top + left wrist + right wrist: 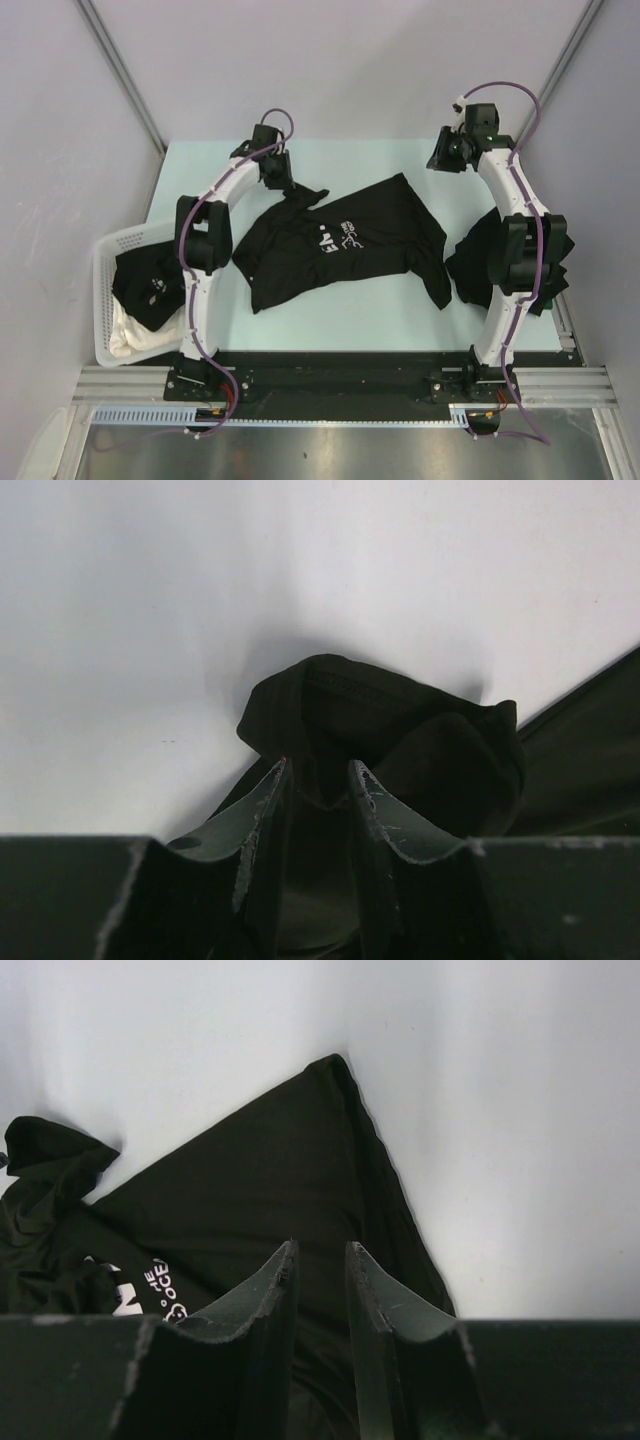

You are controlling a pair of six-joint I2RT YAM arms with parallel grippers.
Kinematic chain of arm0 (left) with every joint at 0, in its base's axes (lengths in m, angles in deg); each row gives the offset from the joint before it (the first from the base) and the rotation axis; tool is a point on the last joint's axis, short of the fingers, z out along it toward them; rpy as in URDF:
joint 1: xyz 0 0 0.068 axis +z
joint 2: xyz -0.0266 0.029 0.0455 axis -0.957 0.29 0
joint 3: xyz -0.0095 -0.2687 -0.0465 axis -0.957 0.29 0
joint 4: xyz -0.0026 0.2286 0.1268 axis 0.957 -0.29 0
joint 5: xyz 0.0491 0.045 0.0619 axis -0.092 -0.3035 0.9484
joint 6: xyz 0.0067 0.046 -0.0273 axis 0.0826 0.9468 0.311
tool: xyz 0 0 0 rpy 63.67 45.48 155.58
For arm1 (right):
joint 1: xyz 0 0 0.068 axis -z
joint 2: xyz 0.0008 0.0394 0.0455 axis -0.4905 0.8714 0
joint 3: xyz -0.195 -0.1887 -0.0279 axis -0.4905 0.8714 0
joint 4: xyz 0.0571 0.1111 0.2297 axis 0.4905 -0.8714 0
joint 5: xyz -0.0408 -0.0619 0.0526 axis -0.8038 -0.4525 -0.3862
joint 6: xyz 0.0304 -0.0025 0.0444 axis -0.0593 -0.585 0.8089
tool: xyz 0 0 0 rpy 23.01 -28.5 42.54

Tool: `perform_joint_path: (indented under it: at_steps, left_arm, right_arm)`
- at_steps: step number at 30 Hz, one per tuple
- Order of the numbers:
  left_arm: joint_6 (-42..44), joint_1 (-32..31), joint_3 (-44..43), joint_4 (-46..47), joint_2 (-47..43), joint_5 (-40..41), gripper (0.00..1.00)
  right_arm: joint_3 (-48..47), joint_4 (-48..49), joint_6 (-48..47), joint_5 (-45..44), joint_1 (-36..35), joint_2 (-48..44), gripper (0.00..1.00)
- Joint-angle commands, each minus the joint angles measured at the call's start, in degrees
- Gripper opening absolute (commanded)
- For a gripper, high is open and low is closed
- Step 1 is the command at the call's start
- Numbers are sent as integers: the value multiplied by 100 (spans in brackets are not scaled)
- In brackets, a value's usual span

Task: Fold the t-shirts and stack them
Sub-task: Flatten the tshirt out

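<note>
A black t-shirt with white lettering lies crumpled and half spread in the middle of the table. My left gripper is at its far left corner. In the left wrist view the gripper is part open over a bunched fold of the shirt. My right gripper hovers off the shirt's far right corner. In the right wrist view it is part open and empty, with the shirt lying below it. A second black t-shirt lies bunched at the right, under my right arm.
A white lattice basket stands at the left table edge. It holds another black t-shirt on a white cloth. Grey walls close in the far side and both sides of the table.
</note>
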Motion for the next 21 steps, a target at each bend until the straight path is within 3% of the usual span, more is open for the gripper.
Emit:
perform_joint_path:
  at_steps: [1,21]
  left_arm:
    - [180,42,-272,-80,-491,131,34]
    - [110,51,-79,-18,-52,-79,35]
  right_arm:
    - [-143,191,57,55,-70,-88,31]
    - [-178,86,-4,-16,-88,-176,31]
